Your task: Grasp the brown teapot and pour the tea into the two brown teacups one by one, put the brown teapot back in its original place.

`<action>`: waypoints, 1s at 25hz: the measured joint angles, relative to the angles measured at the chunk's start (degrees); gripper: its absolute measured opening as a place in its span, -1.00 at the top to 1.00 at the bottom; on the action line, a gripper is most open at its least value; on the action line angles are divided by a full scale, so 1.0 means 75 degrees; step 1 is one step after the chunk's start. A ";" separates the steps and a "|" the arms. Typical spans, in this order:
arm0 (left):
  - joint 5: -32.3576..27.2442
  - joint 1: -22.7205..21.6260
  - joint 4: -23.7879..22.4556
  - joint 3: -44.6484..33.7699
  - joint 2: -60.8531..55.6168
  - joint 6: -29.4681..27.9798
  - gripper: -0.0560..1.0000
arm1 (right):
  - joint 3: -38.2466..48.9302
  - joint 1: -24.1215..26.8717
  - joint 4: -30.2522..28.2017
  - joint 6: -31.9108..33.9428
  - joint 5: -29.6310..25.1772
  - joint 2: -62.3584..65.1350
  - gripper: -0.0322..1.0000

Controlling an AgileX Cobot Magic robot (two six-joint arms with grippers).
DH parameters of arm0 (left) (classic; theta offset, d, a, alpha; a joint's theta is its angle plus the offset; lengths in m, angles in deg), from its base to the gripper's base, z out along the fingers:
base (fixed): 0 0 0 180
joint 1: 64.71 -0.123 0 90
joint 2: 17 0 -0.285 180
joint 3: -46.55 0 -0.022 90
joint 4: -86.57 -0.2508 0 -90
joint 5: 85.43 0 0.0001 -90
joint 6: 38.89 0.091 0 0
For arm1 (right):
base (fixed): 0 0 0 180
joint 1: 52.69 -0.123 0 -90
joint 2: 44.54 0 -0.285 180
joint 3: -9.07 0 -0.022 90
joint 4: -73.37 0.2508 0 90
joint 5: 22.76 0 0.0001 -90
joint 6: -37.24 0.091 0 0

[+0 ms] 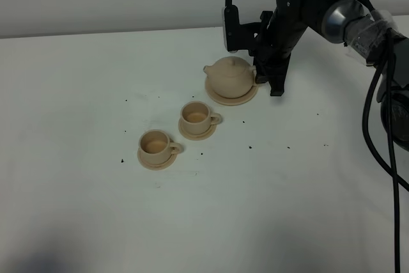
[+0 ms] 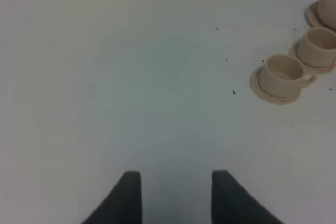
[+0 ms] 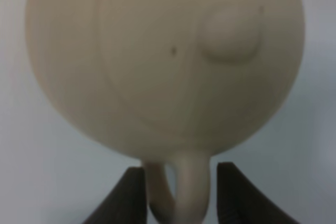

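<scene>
The brown teapot [image 1: 230, 76] [image 3: 168, 61] stands upright on its wide saucer, the original place [image 1: 246, 99], spout to the left. My right gripper [image 1: 265, 80] [image 3: 181, 195] is low at the pot's right side, open, one finger on each side of the loop handle [image 3: 184, 192]. The handle nearly fills the gap. The two brown teacups [image 1: 195, 116] [image 1: 154, 143] sit on small saucers in a diagonal row in front of and left of the pot. My left gripper [image 2: 176, 198] is open over bare table, well away from the cups [image 2: 281, 72] [image 2: 320, 45]. It is not in the exterior high view.
The white table [image 1: 77, 94] carries scattered dark specks around the cups. The right arm's black cables [image 1: 377, 126] hang at the right edge. A wall runs behind the table's far edge.
</scene>
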 joint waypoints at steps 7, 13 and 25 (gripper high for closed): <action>0.0000 0.0000 0.0003 0.0000 0.0000 0.0000 0.20 | -0.0596 0.0001 -0.0130 0.0000 -0.0547 -0.0007 0.27; 0.0000 0.0000 0.0003 0.0000 0.0000 0.0000 0.20 | -0.0817 0.0001 -0.0130 -0.0188 -0.0701 -0.0007 0.27; 0.0000 0.0000 0.0003 0.0000 0.0000 0.0000 0.20 | -0.0842 -0.0149 -0.0152 -0.0457 -0.0958 -0.0007 0.27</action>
